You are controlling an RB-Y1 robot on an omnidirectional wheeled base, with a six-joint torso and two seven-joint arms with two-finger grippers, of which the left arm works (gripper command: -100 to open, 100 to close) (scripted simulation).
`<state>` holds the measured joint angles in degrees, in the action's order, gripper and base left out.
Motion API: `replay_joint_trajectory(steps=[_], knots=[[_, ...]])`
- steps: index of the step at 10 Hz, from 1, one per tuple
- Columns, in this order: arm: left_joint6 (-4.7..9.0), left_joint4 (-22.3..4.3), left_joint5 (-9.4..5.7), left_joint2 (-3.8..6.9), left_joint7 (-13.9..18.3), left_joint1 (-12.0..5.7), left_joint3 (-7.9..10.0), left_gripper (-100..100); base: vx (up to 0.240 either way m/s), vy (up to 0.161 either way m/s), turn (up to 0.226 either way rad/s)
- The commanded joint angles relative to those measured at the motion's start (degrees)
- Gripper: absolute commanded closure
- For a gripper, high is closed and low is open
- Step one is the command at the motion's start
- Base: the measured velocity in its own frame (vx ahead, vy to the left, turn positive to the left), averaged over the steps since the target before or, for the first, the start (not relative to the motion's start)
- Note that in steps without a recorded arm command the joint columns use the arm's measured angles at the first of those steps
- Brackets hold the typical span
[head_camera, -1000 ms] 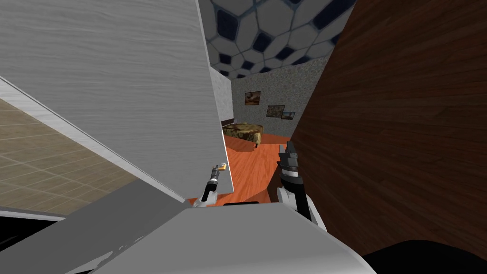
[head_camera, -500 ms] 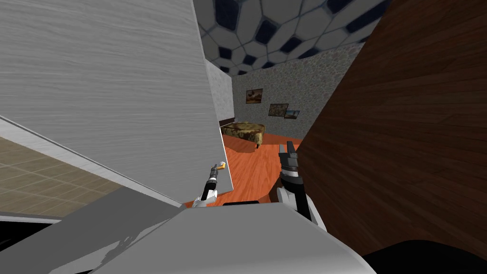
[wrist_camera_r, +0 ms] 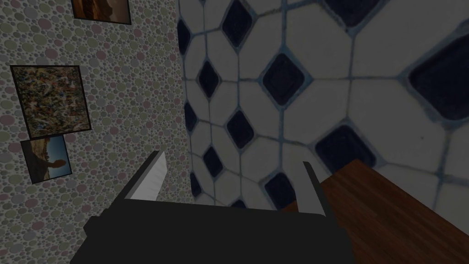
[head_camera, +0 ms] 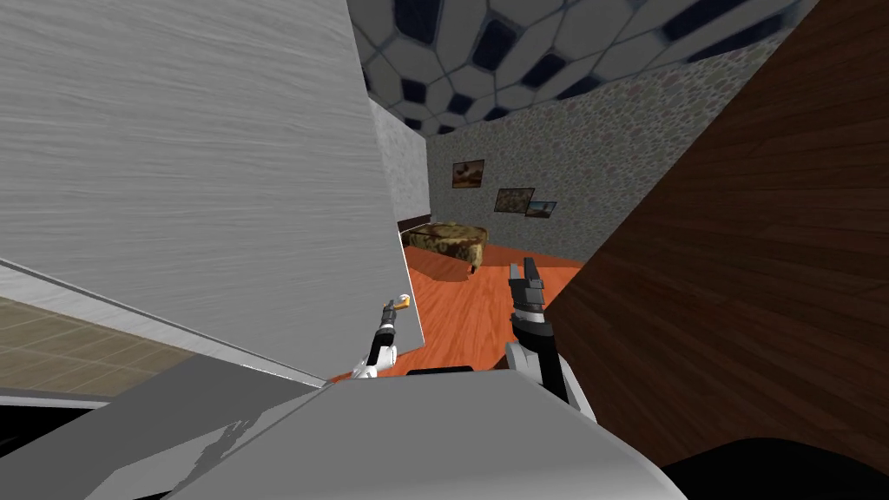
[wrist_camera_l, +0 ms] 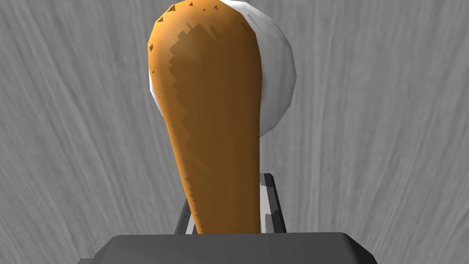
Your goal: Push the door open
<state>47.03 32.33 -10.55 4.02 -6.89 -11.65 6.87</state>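
Pushing step, I'd say: the left gripper point(wrist_camera_l: 227, 211) has its 2 fingers clamped on the orange handle point(wrist_camera_l: 210, 114) at the grey door's point(head_camera: 217, 174) free edge, with the door ajar. The right gripper point(head_camera: 525, 282) hangs beside the door, fingers apart. The next move calls for pressing forward.

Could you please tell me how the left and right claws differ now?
The left claw is shut on the orange handle; the right claw is open and holds nothing. The left claw is at the grey door; the right claw hangs free beside the brown wooden panel. Both have thin grey fingers.
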Motion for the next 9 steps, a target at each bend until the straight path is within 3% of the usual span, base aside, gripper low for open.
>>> replay_joint_trajectory(steps=[1, 5, 9], knots=[[0.27, 0.8, -0.81, 0.40, -1.4, 0.25, 1.63, 100, 0.228, -0.053, 0.135], [0.57, 0.8, -1.82, -0.67, -3.2, 0.12, 3.47, 100, 0.188, -0.040, 0.075], [1.04, 0.9, -3.39, -3.52, -6.2, -0.07, 6.36, 100, 0.206, -0.049, 0.105]])
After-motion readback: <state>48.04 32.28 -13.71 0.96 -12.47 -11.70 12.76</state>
